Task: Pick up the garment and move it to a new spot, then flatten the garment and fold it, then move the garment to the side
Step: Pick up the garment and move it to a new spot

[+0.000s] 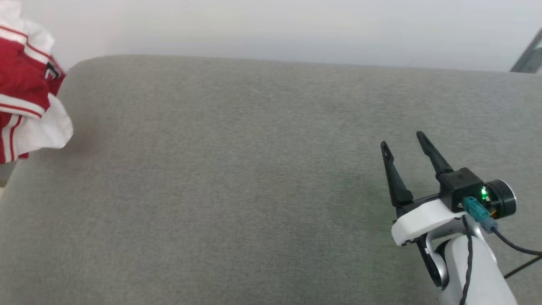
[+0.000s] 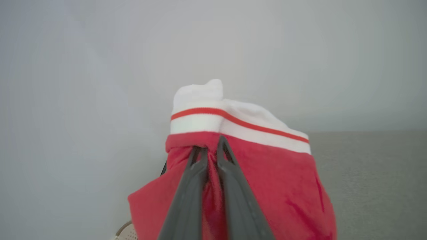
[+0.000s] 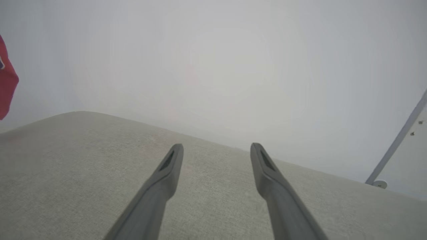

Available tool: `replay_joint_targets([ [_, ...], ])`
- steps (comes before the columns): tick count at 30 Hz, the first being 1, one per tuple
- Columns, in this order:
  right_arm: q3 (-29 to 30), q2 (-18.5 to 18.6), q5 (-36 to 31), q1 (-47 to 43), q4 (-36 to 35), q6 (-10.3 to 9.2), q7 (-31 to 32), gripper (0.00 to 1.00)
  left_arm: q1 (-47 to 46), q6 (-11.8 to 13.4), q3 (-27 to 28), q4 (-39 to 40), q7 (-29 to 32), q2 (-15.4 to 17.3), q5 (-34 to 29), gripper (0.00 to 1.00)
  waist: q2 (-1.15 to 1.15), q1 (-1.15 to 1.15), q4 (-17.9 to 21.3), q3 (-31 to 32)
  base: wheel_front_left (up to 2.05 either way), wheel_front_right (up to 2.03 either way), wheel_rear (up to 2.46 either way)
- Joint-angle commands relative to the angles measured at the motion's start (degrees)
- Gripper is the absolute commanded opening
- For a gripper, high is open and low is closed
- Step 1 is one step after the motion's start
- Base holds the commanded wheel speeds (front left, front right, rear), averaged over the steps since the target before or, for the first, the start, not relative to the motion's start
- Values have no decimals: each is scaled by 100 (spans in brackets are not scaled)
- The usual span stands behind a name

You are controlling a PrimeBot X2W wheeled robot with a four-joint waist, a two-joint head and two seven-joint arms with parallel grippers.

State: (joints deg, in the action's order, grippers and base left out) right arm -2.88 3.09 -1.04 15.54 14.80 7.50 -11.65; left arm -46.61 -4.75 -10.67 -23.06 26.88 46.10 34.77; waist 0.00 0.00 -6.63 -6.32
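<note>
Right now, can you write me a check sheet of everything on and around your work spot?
Surface: grey woven fabric top.
Job's things: bright red soft shirt with white sleeve ends, bunched, at the surface's left end.
Clutter: nothing seen.
Grippers: left gripper shut on the shirt's red cloth; right gripper open, holding nothing.
Cables: black cable and teal plug at the right wrist.
Surroundings: pale grey wall; slanted grey pole far right.

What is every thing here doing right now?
Shirt: bunched up, held up in the air.
Left end effector: shut, pinching the shirt's red cloth.
Right end effector: open, holding nothing, over the cushion.
Cushion: flat and smooth.
</note>
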Motion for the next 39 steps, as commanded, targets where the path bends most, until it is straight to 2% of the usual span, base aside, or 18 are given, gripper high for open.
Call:
replay_joint_targets([
  [1,54,-15,33,-89,-11,-2,-62,100,125,71,14,360,151,61,27,0,0,0,132,73,0,0,0],
  [4,160,-19,32,-95,-25,-2,-90,100,258,186,18,1045,432,179,54,0,0,0,324,114,0,0,0],
  [11,387,-17,65,-112,-48,-2,-166,100,562,442,-64,2351,990,211,171,0,0,0,920,93,0,0,0],
  [16,546,-20,94,-109,-61,-2,-210,100,675,576,-263,3023,1336,82,258,0,0,0,1410,2,0,0,0],
  [21,642,-23,158,-144,-61,-2,-264,100,779,608,-690,3449,1654,-161,250,0,0,0,1807,-125,0,0,0],
  [29,450,-21,367,-99,80,-2,-321,100,1167,571,-1481,3264,1942,-710,254,0,0,0,2217,-312,0,0,0],
  [39,112,-21,593,-14,324,-2,-352,100,1698,299,-2335,1721,1916,-1406,376,0,0,0,2489,-444,0,0,0],
])
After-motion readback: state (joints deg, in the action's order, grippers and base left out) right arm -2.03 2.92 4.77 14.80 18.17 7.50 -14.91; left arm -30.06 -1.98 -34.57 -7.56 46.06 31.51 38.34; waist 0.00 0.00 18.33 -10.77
